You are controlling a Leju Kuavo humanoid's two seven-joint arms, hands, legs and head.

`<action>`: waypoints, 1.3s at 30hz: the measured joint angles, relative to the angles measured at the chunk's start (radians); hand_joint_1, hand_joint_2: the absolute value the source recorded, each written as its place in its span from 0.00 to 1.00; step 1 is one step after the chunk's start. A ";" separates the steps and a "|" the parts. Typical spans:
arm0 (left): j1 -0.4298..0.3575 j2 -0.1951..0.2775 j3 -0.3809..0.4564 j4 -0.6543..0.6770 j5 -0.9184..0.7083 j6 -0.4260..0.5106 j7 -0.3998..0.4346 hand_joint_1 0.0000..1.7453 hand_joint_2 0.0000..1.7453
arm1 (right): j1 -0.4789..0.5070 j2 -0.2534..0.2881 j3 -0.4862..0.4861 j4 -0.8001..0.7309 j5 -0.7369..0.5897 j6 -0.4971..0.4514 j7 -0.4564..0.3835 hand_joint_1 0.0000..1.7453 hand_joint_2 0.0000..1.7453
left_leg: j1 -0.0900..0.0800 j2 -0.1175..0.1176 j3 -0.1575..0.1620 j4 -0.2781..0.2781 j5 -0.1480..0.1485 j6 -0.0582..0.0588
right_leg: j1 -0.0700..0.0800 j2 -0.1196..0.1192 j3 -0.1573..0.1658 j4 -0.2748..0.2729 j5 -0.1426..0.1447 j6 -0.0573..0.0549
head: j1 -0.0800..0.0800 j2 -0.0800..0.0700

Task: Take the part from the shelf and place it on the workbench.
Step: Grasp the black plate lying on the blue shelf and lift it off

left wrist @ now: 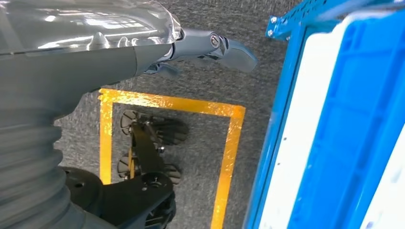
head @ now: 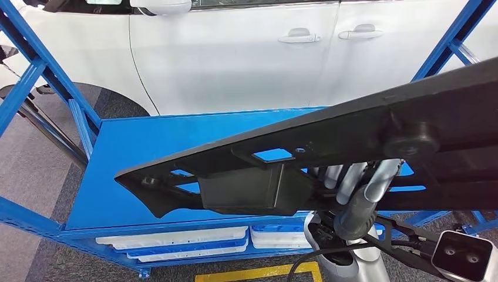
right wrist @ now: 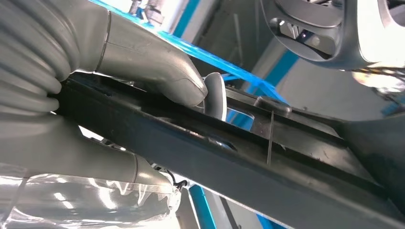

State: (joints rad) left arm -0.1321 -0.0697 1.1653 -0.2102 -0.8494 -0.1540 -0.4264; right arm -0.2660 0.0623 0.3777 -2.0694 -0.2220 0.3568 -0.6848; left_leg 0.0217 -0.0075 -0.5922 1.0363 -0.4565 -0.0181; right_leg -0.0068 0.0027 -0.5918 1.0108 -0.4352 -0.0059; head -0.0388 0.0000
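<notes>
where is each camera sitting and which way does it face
Head view: high on the body, facing forward and down at the long black part over the blue workbench, a white car behind; the right arm shows.
Left wrist view: behind the left hand, facing the grey floor and yellow tape; dark body parts show.
Right wrist view: behind the right hand, which grips the part.
Head and right wrist views share the part.

Bright even light, glare on plastic wrap (left wrist: 86, 24), soft close-range blur.
</notes>
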 joint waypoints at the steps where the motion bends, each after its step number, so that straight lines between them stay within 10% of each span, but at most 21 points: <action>1: 0.001 0.000 0.001 0.000 0.000 0.001 0.001 0.00 1.00 | 0.002 0.003 0.000 0.000 -0.005 0.003 0.000 1.00 1.00 | 0.000 0.001 -0.011 0.029 -0.027 -0.003 | -0.002 -0.002 -0.003 -0.006 0.008 -0.007 | 0.000 0.000; 4: 0.003 0.001 0.004 0.000 0.001 0.004 0.004 0.00 1.00 | 0.013 0.007 0.000 0.003 -0.016 0.007 0.000 1.00 1.00 | 0.000 0.002 -0.072 0.208 -0.143 -0.008 | 0.002 -0.007 -0.025 -0.010 0.027 -0.018 | 0.000 0.000; 6: 0.005 0.001 0.006 0.000 0.001 0.009 0.009 0.00 1.00 | 0.021 0.008 0.000 0.008 -0.018 0.008 0.000 1.00 1.00 | 0.000 0.002 -0.072 0.255 -0.163 -0.008 | 0.006 -0.007 -0.045 -0.007 0.041 -0.018 | 0.000 0.000; 10: 0.005 0.002 0.007 0.000 0.001 0.019 0.018 0.00 1.00 | 0.025 0.009 0.000 0.017 -0.022 0.011 0.000 1.00 1.00 | -0.004 0.001 0.084 0.015 -0.086 0.006 | 0.008 -0.006 -0.076 0.007 0.064 -0.005 | 0.000 0.000; 14: 0.012 0.002 0.008 0.000 0.000 0.036 0.038 0.00 1.00 | 0.025 0.009 -0.003 0.021 -0.018 0.021 0.000 1.00 1.00 | -0.012 0.001 0.090 -0.024 -0.057 0.029 | 0.005 -0.006 -0.081 0.005 0.089 0.020 | 0.000 0.000; 16: 0.015 0.002 0.008 0.000 0.000 0.052 0.065 0.00 1.00 | 0.026 0.009 -0.014 0.022 -0.014 0.038 0.000 1.00 1.00 | -0.007 0.007 0.074 -0.029 -0.033 0.042 | 0.003 -0.004 -0.098 0.033 0.049 0.029 | 0.000 0.000; 19: 0.020 0.002 0.010 0.000 -0.001 0.087 0.127 0.00 1.00 | 0.028 0.008 -0.041 0.028 -0.013 0.081 0.000 1.00 1.00 | -0.006 0.010 0.031 -0.029 0.002 0.050 | -0.005 -0.002 -0.152 0.211 -0.098 0.043 | 0.000 0.000; 21: 0.026 0.002 0.013 0.000 0.000 0.106 0.161 0.00 1.00 | 0.030 0.008 -0.058 0.035 -0.014 0.111 0.000 1.00 1.00 | -0.006 0.011 0.002 -0.025 0.021 0.048 | -0.008 -0.003 -0.150 0.292 -0.124 0.049 | 0.000 0.000; 27: 0.033 0.003 0.020 0.000 0.000 0.116 0.185 0.00 1.00 | 0.029 0.008 -0.086 0.053 -0.013 0.138 0.000 1.00 1.00 | -0.007 0.009 -0.047 -0.018 0.067 0.024 | 0.001 -0.002 0.089 -0.004 -0.078 0.026 | 0.000 0.000; 31: 0.039 0.005 0.028 0.000 -0.005 0.121 0.201 0.00 1.00 | 0.026 0.007 -0.091 0.061 -0.008 0.136 0.000 1.00 1.00 | -0.007 0.008 -0.059 -0.015 0.065 0.001 | 0.000 -0.006 0.070 -0.025 -0.042 -0.003 | 0.000 0.000; 36: 0.041 0.011 0.032 0.000 -0.011 0.118 0.213 0.00 1.00 | 0.020 -0.001 -0.091 0.064 -0.015 0.129 0.000 1.00 1.00 | -0.003 0.007 -0.117 0.242 -0.125 -0.008 | 0.004 -0.010 0.003 -0.029 0.017 -0.020 | 0.000 0.000; 39: 0.040 0.016 0.032 0.000 -0.013 0.115 0.217 0.00 1.00 | 0.019 -0.006 -0.091 0.064 -0.018 0.129 0.000 1.00 1.00 | -0.003 0.007 -0.024 0.181 -0.066 -0.005 | 0.006 -0.010 -0.041 -0.018 0.045 -0.014 | 0.000 0.000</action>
State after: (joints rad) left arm -0.0918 -0.0532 1.1971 -0.2105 -0.8623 -0.0395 -0.2092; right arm -0.2468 0.0564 0.2870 -2.0054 -0.2399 0.4862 -0.6844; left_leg 0.0184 -0.0001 -0.6164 1.2177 -0.5227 -0.0231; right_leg -0.0004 -0.0071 -0.6330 0.9925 -0.3903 -0.0204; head -0.0385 0.0000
